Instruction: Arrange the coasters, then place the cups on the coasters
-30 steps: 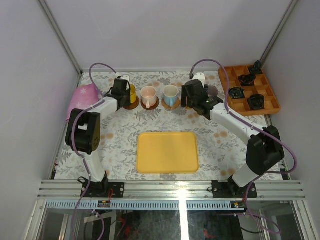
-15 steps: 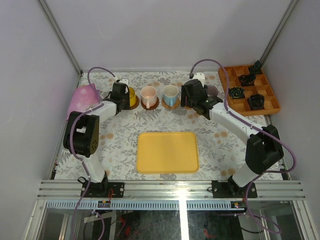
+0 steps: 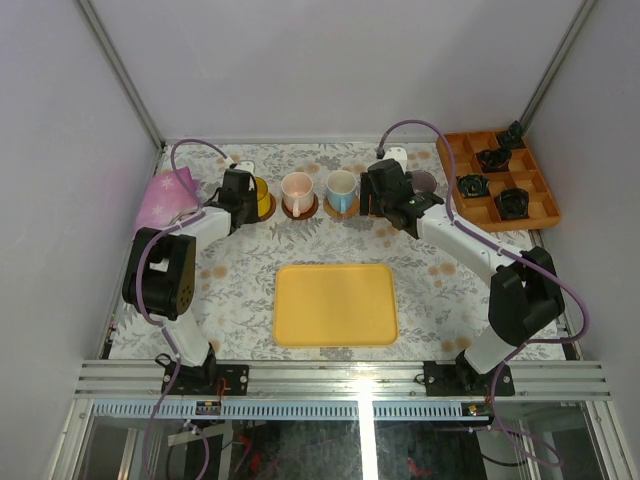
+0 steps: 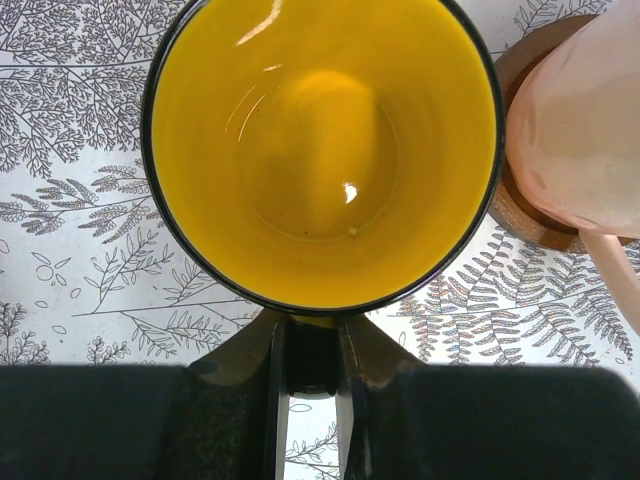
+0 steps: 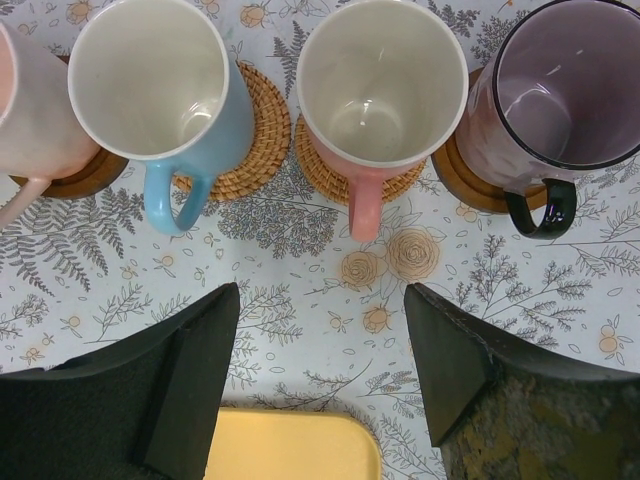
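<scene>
In the left wrist view the yellow cup (image 4: 320, 150) fills the frame, and my left gripper (image 4: 312, 325) is shut on its handle. Whatever lies under this cup is hidden. From above, this cup (image 3: 263, 191) stands at the left end of the row. To its right, the pale pink cup (image 5: 25, 115), the light blue cup (image 5: 150, 75), the salmon cup (image 5: 380, 80) and the mauve cup (image 5: 560, 85) each sit on a coaster (image 5: 255, 130). My right gripper (image 5: 320, 300) hangs open above the bare table just in front of the salmon cup, holding nothing.
A yellow tray (image 3: 335, 303) lies in the middle of the table. An orange compartment tray (image 3: 540, 205) with black gadgets sits at the back right. A pink cloth (image 3: 165, 195) lies at the left edge.
My left arm has drawn back a little, its gripper still on the yellow cup. The right gripper has barely moved.
</scene>
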Available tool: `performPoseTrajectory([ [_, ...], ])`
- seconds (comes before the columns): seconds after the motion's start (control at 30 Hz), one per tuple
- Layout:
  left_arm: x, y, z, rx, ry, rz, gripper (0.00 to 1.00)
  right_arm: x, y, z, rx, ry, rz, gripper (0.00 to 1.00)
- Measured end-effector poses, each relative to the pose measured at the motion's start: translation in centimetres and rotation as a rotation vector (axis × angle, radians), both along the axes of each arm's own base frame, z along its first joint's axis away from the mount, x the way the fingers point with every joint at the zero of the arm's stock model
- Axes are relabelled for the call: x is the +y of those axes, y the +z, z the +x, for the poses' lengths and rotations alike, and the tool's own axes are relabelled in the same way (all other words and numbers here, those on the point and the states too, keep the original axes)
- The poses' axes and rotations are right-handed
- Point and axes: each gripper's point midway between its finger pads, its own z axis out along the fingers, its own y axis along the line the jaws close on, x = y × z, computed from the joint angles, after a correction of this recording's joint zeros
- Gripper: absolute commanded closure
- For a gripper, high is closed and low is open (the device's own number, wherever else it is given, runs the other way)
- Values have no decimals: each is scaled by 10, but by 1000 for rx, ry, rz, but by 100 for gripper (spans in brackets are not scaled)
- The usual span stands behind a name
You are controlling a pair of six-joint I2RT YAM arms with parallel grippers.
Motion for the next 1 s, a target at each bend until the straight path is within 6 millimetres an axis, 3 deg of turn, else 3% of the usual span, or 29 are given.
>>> performPoseTrajectory([
  [0.13, 0, 0, 0, 0, 3, -3, 99, 1, 0, 0, 2, 3, 3, 26],
  [0.27, 0, 0, 0, 0, 9, -6, 90, 1, 0, 0, 2, 4, 3, 26],
  [0.57, 4, 1, 1, -6, 43, 1, 44, 2, -7, 0, 16, 6, -3, 26],
  [0.77, 6, 1, 2, -9, 51, 5, 38, 2, -11, 1, 24, 7, -9, 25],
  [1.0, 6, 3, 1, -11, 53, 3, 14, 2, -11, 1, 25, 7, -9, 25],
])
